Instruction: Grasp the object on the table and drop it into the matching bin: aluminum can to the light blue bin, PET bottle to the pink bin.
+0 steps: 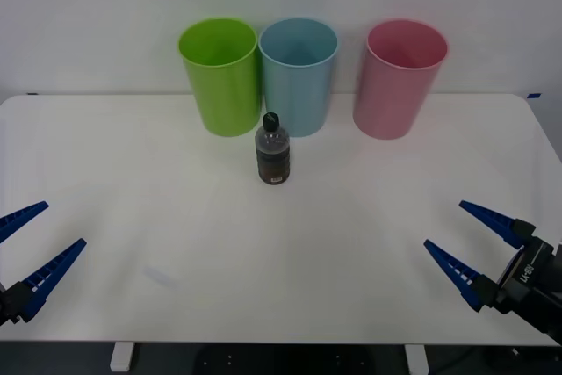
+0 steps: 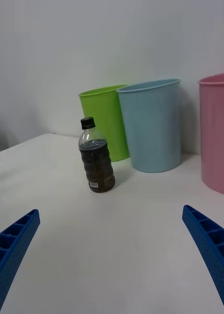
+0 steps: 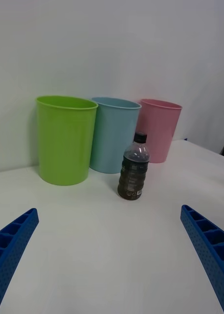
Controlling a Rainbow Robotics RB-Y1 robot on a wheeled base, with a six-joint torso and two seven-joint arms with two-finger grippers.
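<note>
A small PET bottle (image 1: 273, 152) (image 2: 96, 158) (image 3: 133, 168) with a black cap and dark brown body stands upright on the white table (image 1: 176, 243), just in front of the light blue bin (image 1: 299, 75) (image 2: 152, 125) (image 3: 113, 133). The pink bin (image 1: 399, 78) (image 2: 216, 132) (image 3: 159, 128) stands at the back right. My left gripper (image 1: 25, 248) (image 3: 109, 265) is open near the table's front left edge. My right gripper (image 1: 474, 241) (image 2: 112, 265) is open near the front right edge. Both are far from the bottle with nothing between their fingers.
A lime green bin (image 1: 221, 75) (image 2: 104, 120) (image 3: 65, 139) stands left of the light blue one, all three in a row against the white wall. Bare tabletop lies between both grippers and the bottle.
</note>
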